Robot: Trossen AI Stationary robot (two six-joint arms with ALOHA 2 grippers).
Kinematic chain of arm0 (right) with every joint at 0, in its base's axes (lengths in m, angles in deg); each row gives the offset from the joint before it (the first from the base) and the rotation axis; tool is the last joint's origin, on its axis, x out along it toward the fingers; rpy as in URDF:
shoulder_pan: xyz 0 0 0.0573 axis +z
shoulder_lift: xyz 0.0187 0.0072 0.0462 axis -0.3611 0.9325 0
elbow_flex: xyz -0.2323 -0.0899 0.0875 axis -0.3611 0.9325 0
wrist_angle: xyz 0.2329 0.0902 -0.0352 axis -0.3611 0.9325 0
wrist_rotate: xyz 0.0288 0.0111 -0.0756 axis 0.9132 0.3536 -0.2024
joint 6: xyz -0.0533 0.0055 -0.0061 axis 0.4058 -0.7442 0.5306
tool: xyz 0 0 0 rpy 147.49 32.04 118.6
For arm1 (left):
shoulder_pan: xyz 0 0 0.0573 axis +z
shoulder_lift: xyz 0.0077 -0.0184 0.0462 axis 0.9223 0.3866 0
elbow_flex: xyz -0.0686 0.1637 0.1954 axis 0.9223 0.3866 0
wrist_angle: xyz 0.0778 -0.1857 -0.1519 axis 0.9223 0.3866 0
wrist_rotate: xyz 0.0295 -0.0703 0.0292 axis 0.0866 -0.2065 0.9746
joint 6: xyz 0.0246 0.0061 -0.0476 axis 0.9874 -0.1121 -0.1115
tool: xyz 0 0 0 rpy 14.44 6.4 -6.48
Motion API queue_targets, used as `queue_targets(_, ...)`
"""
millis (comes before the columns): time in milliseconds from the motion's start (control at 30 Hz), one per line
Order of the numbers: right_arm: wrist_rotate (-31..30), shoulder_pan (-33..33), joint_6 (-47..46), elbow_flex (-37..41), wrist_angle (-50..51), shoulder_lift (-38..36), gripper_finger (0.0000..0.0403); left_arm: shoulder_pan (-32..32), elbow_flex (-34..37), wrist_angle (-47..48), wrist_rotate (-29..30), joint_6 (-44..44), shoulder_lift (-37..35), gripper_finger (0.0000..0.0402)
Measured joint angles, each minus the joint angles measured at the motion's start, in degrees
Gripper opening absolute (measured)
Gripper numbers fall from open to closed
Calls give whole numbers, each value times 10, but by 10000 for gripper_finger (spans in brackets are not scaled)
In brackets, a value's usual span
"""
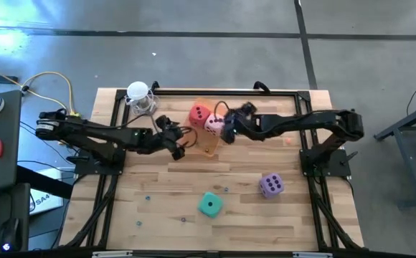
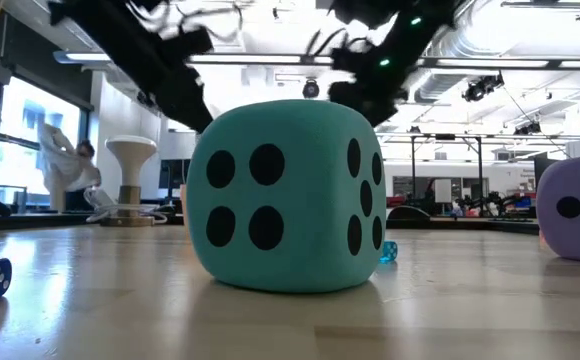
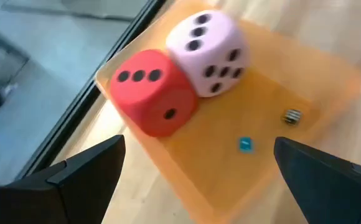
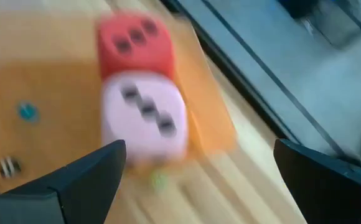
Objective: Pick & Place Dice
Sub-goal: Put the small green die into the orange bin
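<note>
Two dice already sit in the orange tray [image 1: 206,140]: the red die [image 1: 199,114] and the pink die [image 1: 214,124], touching each other at the tray's far end. The purple die [image 1: 270,185] and the teal die [image 1: 209,204] lie on the bare table [image 1: 158,208], well apart from the tray and nearer the front edge.

The left gripper [image 1: 177,143] hangs just beside the tray on its left side; its wrist view shows the fingers [image 3: 75,180] spread wide with nothing between them, looking down at the tray. The right gripper [image 1: 227,129] hovers at the pink die, at the tray's right side; its fingers [image 4: 75,180] are likewise spread and empty, the pink die just ahead of them and not pinched.

The relation that matters next is where the two loose dice lie from each arm. The purple die is on the right half of the table, in front of the right arm's base, so the right gripper looks the nearer tool. The teal die sits near the middle, a little left of the purple one, about equally reachable, perhaps better for the left gripper. Both are cubes, so no long axis constrains the grip
</note>
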Motion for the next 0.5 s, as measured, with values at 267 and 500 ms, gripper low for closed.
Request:
queue_targets(267,-77,71,-248,116,142,-42,400,-36,0,81,66,-6,-62,400)
queue_targets(500,-5,82,-206,300,-199,-46,400,-35,35,43,54,-11,-82,400)
